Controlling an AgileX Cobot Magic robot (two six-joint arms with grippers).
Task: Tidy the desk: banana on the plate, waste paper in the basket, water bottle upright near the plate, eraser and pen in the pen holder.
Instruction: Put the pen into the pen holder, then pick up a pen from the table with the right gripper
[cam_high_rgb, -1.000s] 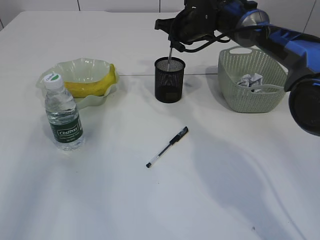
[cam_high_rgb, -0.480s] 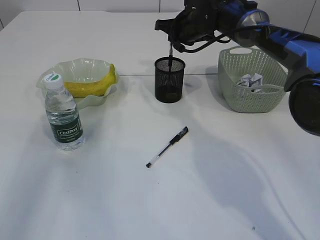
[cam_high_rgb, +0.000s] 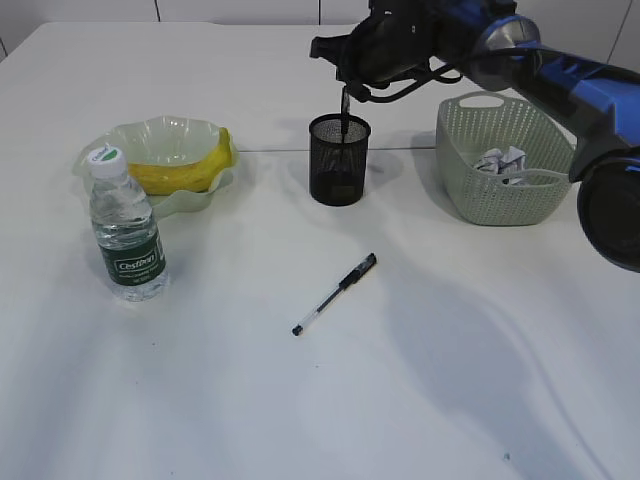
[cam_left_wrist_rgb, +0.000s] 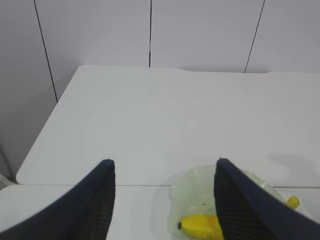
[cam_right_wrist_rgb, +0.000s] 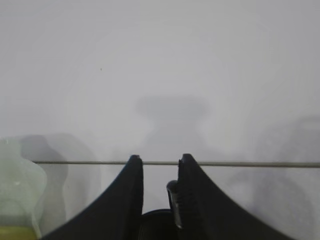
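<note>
My right gripper (cam_high_rgb: 345, 88) hovers over the black mesh pen holder (cam_high_rgb: 339, 160). Its jaws stand open (cam_right_wrist_rgb: 159, 158). A dark pen (cam_right_wrist_rgb: 172, 200) leans against the right finger alone, its lower end down inside the holder (cam_right_wrist_rgb: 157, 226). A second pen (cam_high_rgb: 335, 293) lies on the table in front. The banana (cam_high_rgb: 185, 175) rests on the pale green plate (cam_high_rgb: 165, 135), and the water bottle (cam_high_rgb: 125, 228) stands upright beside it. Crumpled paper (cam_high_rgb: 500, 160) lies in the basket (cam_high_rgb: 505, 200). The eraser is out of view. My left gripper (cam_left_wrist_rgb: 164, 162) is open, back from the plate (cam_left_wrist_rgb: 195, 185) and banana (cam_left_wrist_rgb: 200, 227).
A seam between two white tabletops runs behind the holder. The right arm's blue links stretch over the basket toward the right edge. The left arm does not show in the exterior view.
The pen under my right gripper has slid down into the holder, and the right jaws have parted wider. The left gripper has not moved.
</note>
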